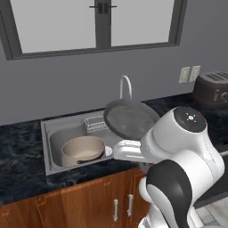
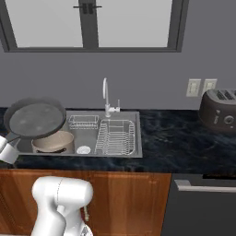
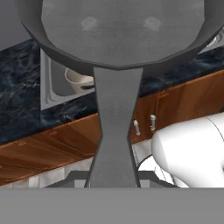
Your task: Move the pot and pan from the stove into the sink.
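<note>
Hand view: gripper (image 3: 113, 181) clamped on the pan (image 3: 118, 30) handle, long axis running straight away from it, pan raised and tilted above the sink (image 1: 46, 133), pot (image 1: 82, 149) already in the basin below-left.

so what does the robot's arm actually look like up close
The arm has glossy white rounded shells with dark, near-black joint sections and a dark round cap with small white marks on top. No loose cables show. The gripper has small dark finger tips.
</note>
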Controlling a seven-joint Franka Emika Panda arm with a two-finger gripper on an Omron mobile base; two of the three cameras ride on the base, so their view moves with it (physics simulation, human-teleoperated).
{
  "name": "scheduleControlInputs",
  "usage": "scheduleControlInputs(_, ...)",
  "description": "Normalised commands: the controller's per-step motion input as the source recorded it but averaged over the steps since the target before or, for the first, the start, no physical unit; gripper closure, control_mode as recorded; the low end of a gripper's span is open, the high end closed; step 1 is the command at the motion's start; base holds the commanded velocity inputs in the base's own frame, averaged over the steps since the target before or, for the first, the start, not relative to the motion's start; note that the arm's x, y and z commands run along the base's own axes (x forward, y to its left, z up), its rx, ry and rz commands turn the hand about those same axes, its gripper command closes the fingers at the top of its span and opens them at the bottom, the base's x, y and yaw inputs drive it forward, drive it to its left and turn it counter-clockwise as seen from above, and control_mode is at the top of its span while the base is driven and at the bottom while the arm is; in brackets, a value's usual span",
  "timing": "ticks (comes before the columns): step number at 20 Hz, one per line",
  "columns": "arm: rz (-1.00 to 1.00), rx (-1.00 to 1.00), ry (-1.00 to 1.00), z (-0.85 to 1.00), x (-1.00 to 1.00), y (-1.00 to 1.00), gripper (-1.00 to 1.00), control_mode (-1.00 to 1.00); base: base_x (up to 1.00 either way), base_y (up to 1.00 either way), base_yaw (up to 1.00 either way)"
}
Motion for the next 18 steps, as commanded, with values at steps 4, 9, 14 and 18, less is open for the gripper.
scheduleControlInputs(4,0.00,0.00,0.00,0.00,0.00,0.00,1.00,1.00,0.51,0.32,0.00)
scheduleControlInputs(9,0.00,0.00,0.00,0.00,0.00,0.00,1.00,1.00,0.38,0.19,0.00)
scheduleControlInputs(14,0.00,0.00,0.00,0.00,0.00,0.01,1.00,-1.00,0.00,0.00,0.00)
scheduleControlInputs(18,0.00,0.00,0.05,0.00,0.00,0.08,1.00,-1.00,0.00,0.00,0.00)
